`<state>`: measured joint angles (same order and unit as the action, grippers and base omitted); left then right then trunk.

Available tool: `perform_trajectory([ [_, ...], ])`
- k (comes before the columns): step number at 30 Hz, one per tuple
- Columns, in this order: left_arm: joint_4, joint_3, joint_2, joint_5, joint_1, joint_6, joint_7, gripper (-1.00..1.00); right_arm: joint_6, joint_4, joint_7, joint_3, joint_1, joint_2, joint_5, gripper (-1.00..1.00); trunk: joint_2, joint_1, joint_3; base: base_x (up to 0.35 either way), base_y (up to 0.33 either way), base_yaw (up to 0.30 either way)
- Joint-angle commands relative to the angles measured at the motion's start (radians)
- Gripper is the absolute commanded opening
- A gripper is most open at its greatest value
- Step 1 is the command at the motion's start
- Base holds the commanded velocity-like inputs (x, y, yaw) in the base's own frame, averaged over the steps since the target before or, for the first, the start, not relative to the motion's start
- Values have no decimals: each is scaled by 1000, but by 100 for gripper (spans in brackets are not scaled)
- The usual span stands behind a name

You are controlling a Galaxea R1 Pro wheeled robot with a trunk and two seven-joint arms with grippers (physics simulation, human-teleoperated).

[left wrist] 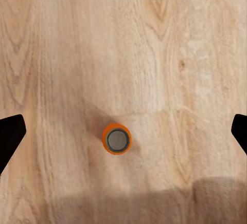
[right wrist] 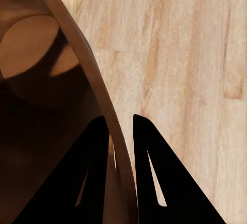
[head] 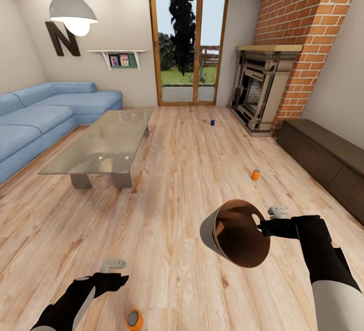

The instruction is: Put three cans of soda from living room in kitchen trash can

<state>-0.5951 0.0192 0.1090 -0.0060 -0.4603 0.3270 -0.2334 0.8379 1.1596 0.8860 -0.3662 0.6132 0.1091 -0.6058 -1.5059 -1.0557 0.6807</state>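
Three soda cans on the living-room floor point(head: 167, 209), none binned yet. Near orange can point(head: 134, 319) upright just in front of left claw point(head: 114, 270); seen top-down in left wrist view point(left wrist: 117, 138), centred between widely spread fingers, untouched. Left claw open, hovering above. Second orange can point(head: 256, 174) farther off near dark low cabinet point(head: 323, 159); blue can point(head: 213, 122) beyond, towards fireplace point(head: 260, 93). Right claw point(head: 265, 228) closed on rim of trash can point(head: 237, 240), held off floor, tilted, mouth facing camera; interior point(right wrist: 36, 64) looks empty. Judgement: early stage; all three pickups, drops, and carrying bin to kitchen remain.
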Motion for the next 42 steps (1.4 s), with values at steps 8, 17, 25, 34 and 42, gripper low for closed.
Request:
perform_trajectory([
  [8, -2, -2, -2, -2, 0, -2, 0, 100, 9, 0, 8, 1, 0, 0, 21, -100, -14, -8, 19, 32, 0, 0],
  [17, 4, -2, -3, -6, 0, -2, 0, 100, 9, 0, 8, 1, 0, -5, 20, -100, -77, -42, 61, 2, 0, 0],
  [25, 4, -3, -3, -7, 0, -2, -1, 100, 9, 0, 8, 1, 0, -6, 20, -100, -133, -73, 98, 0, 0, 0],
  [34, 6, -4, -3, -10, 0, -3, 0, 100, 9, 1, 10, 1, 1, -4, 20, -100, -196, -107, 141, 0, 0, 0],
  [42, 7, -4, -3, -11, 0, -4, 0, 100, 24, 27, 13, 39, 18, 7, 16, -100, -252, -138, 178, 0, 0, 0],
])
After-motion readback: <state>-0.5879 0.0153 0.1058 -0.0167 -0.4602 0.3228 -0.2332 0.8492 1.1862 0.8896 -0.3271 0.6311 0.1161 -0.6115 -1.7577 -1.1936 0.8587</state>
